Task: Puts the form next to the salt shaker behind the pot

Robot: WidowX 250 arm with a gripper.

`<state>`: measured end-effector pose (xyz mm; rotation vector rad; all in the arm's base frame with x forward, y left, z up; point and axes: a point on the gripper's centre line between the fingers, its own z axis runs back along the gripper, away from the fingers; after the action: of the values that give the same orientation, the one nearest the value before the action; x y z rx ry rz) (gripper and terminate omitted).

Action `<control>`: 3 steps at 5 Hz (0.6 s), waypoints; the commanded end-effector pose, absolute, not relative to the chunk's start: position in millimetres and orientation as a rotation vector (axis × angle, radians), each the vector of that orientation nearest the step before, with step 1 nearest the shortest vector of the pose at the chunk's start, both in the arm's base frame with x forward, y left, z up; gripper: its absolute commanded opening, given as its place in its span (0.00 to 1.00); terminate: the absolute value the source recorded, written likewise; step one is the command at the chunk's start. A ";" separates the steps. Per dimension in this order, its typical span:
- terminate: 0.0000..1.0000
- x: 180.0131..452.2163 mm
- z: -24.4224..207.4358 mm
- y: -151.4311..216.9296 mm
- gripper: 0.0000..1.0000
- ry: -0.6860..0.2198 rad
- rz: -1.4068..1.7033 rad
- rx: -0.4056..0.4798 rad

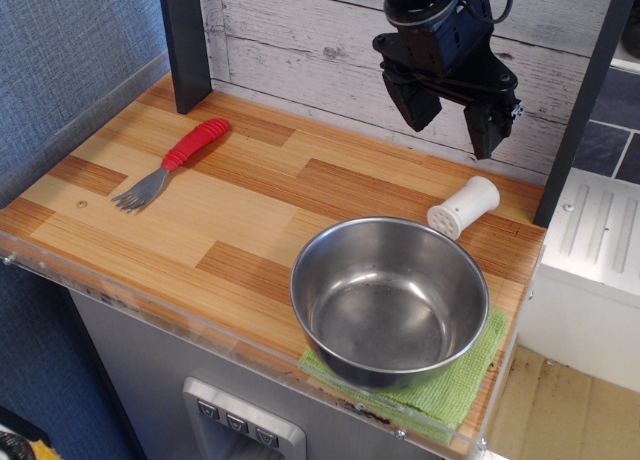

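The fork [172,165] with a ribbed red handle and grey tines lies on the wooden counter [250,210] at the far left, tines pointing to the front left. The white salt shaker [463,206] lies on its side behind the steel pot [390,298], holed end toward the pot. The pot stands upright at the front right on a green cloth [462,384]. My gripper [452,118] hangs in the air at the back right, above and behind the shaker, open and empty, far from the fork.
A dark post [186,42] stands at the back left, and another [588,95] at the right edge. A white plank wall [320,40] closes the back. The counter's front edge has a clear plastic lip [200,325]. A white unit [590,260] sits to the right.
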<state>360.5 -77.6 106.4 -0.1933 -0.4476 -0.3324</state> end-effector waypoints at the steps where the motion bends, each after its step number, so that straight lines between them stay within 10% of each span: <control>1: 0.00 360.5 106.4 -77.6 1.00 -0.448 -0.332 -0.193; 3: 0.00 346.5 105.0 -39.1 1.00 -0.436 -0.250 -0.176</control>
<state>344.7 -37.8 87.0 -0.1813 -0.3842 -0.2373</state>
